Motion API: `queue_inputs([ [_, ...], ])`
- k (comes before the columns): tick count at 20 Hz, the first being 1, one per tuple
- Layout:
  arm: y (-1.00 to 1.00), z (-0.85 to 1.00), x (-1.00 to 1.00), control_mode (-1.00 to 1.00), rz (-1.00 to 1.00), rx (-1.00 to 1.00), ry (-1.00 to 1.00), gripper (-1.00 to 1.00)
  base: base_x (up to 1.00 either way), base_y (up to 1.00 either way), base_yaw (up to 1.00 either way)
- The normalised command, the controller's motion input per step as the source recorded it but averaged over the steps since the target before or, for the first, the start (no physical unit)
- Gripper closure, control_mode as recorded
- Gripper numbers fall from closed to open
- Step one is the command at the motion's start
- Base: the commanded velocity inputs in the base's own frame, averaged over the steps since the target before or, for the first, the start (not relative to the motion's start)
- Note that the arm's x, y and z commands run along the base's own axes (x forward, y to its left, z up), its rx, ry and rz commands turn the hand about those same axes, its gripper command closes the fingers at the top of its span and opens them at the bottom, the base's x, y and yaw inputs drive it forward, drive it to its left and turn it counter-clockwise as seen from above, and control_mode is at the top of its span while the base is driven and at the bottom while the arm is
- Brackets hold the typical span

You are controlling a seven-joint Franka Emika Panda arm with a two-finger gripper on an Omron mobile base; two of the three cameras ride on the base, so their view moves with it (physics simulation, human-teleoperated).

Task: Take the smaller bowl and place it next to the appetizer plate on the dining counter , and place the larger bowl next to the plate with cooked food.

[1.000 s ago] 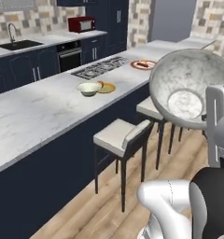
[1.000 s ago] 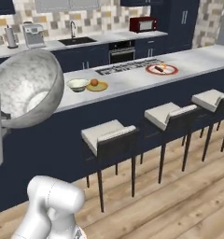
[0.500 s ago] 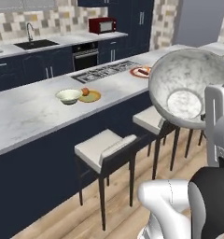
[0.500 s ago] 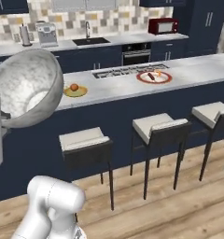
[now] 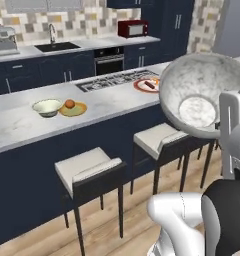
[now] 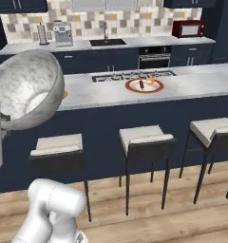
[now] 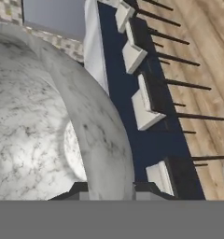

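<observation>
Larger bowl: the grey-white marbled larger bowl [image 5: 202,95] was up in the air on the stool side of the counter, tipped on its side so that its open mouth faced the base cameras; it was not resting on any surface.
Gripper: the gripper [image 7: 107,189] had its two dark fingertips [image 7: 74,190] one on each side of the bowl's rim wall, pinching the rim between them.
Smaller bowl: the cream and green smaller bowl [image 5: 47,107] stood upright on the dining counter [image 5: 22,125], just beside the appetizer plate [image 5: 74,109], on the plate's left as the left base view showed it.
Appetizer plate: flat and yellow, with one orange ball [image 5: 69,103] on it.
Plate with cooked food: the white, red-rimmed plate with cooked food [image 6: 144,85] lay on the marble top just in front of the black cooktop [image 6: 133,75], well apart from the yellow plate.
Stools: a row of stools [image 6: 144,140] with pale seats stood along the dark navy base of the counter, on the wooden floor [image 6: 158,223].
Back wall: a sink [image 6: 108,42], a red microwave [image 6: 188,29] and a coffee machine [image 6: 62,34] were on the far counter.
</observation>
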Motion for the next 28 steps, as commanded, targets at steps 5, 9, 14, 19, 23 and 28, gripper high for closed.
queue_inputs([
  [5, 0.00, 0.00, 0.00, 1.00, 0.00, 0.00, 0.00, 1.00, 0.38, -0.87, 0.38],
  [9, 0.00, 0.00, 0.00, 1.00, 0.00, 0.00, 0.00, 1.00, 0.35, -0.62, 0.39],
  [14, 0.00, 0.00, 0.00, 1.00, 0.00, 0.00, 0.00, 1.00, 0.51, -0.52, 0.38],
  [19, 0.00, 0.00, 0.00, 1.00, 0.00, 0.00, 0.00, 1.00, 0.54, -0.66, 0.35],
  [23, 0.00, 0.00, 0.00, 1.00, 0.00, 0.00, 0.00, 1.00, 0.48, -0.38, 0.29],
  [28, 0.00, 0.00, 0.00, 1.00, 0.00, 0.00, 0.00, 1.00, 0.49, -0.31, 0.27],
])
